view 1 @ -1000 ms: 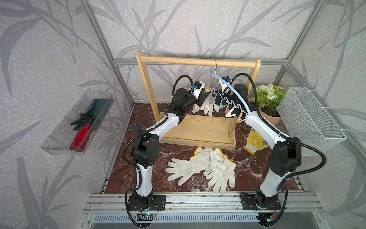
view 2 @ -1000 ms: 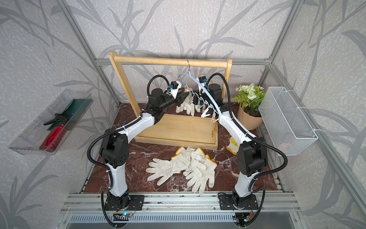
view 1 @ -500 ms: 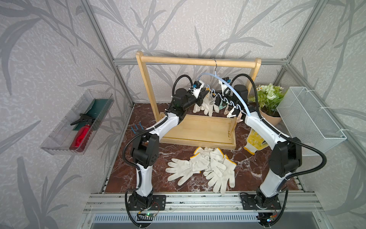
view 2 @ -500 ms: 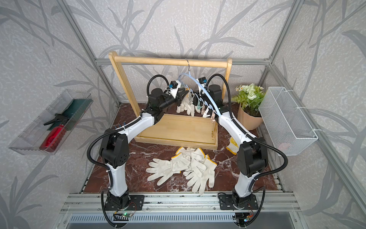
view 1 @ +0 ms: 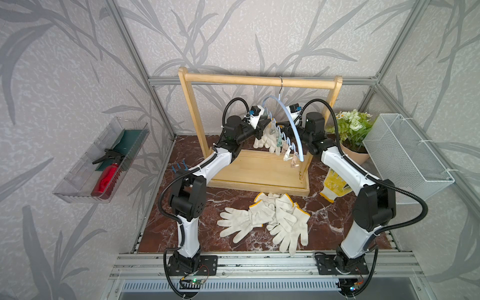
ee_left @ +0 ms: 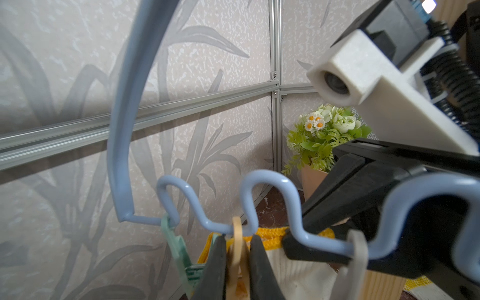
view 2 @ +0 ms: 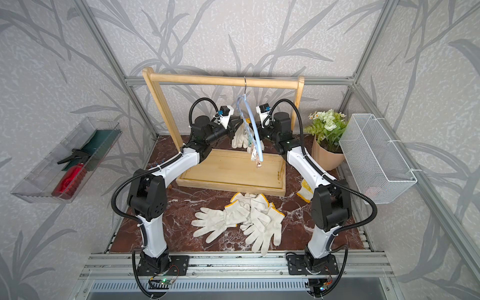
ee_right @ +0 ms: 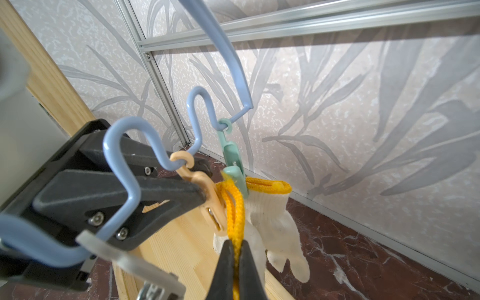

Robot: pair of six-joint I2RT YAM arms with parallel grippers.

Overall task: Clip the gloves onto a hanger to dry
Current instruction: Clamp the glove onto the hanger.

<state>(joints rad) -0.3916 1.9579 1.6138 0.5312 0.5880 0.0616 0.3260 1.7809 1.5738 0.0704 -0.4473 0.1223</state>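
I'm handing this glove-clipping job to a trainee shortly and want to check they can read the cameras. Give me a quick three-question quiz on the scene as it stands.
1. True or false: a pile of gloves lies on the table, not yet clipped to the hanger.
2. What does the right gripper pinch? A the hanger's hook; B the hanging glove's yellow cuff; C a glove from the table pile.
3. Fill in: the left gripper is closed on the ___ clip.

Key: 1 true; 2 B; 3 peach, the peach clip between its jaws in the left wrist view.
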